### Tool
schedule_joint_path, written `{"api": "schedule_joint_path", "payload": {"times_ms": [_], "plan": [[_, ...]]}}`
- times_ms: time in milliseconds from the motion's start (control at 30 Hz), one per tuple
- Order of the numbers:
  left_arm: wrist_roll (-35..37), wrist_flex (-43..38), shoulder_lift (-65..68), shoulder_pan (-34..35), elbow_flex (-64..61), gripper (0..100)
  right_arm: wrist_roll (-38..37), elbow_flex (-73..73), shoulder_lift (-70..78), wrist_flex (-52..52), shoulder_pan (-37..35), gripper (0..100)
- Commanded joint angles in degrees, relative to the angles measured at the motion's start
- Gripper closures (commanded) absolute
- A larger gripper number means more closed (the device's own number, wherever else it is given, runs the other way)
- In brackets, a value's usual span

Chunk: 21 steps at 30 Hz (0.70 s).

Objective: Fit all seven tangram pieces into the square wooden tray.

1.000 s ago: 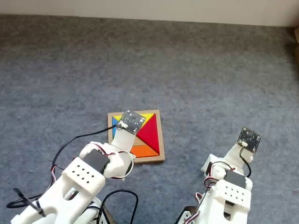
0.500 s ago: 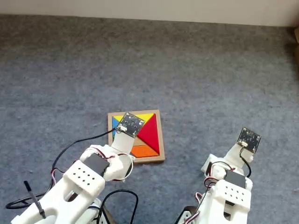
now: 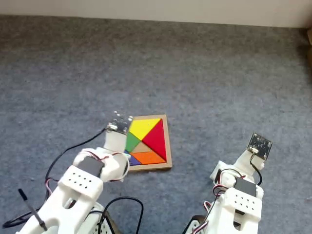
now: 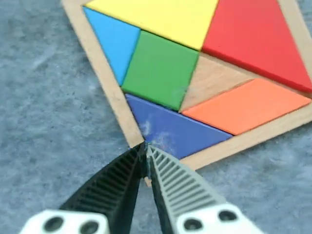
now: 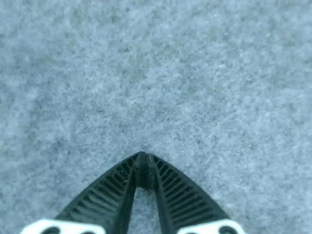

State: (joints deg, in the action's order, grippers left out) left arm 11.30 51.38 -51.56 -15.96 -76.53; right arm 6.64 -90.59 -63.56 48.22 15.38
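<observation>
The square wooden tray (image 3: 168, 142) lies on the grey carpet. In the left wrist view it holds a yellow triangle (image 4: 161, 17), a red triangle (image 4: 253, 36), a light blue triangle (image 4: 114, 41), a green square (image 4: 160, 68), a dark blue triangle (image 4: 170, 131) and an orange parallelogram (image 4: 248, 105). A wood-coloured triangle (image 4: 212, 78) sits among them; I cannot tell whether it is a piece or bare floor. My left gripper (image 4: 146, 148) is shut and empty, its tips at the tray's rim (image 4: 105, 83) by the dark blue triangle. My right gripper (image 5: 144, 168) is shut over bare carpet.
The left arm's wrist (image 3: 118, 126) hangs over the tray's left edge. The right arm (image 3: 243, 185) stands at the lower right, well apart from the tray. Grey carpet (image 3: 219, 73) stretches open behind and to both sides.
The left arm has swung left, from above the tray's middle to its left edge, uncovering the green and yellow pieces. The right arm has not moved.
</observation>
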Motion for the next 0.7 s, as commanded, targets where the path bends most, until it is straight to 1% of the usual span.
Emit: {"api": "schedule_joint_path", "payload": {"times_ms": [0,133,233,300,400,667], "plan": [[-0.4,2.1,-1.2,8.7,5.5,99,-0.7,-0.1,0.0,-0.1,0.0,99.3],[-0.4,3.0,-1.2,16.3,7.3,99,-0.5,-0.1,0.0,-0.1,-6.1,99.3],[-0.9,3.0,-1.7,19.5,7.3,99,-0.4,0.3,0.0,-0.1,-8.9,99.3],[-2.3,3.0,-4.4,20.5,6.5,100,-0.3,0.4,0.0,-0.1,-10.0,99.3],[-2.4,3.0,-12.4,20.7,3.3,100,-0.3,0.5,0.0,-0.1,-11.3,99.3],[-2.3,3.2,-37.9,20.6,-8.4,100,-0.3,0.6,-0.9,-0.1,-19.2,99.3]]}}
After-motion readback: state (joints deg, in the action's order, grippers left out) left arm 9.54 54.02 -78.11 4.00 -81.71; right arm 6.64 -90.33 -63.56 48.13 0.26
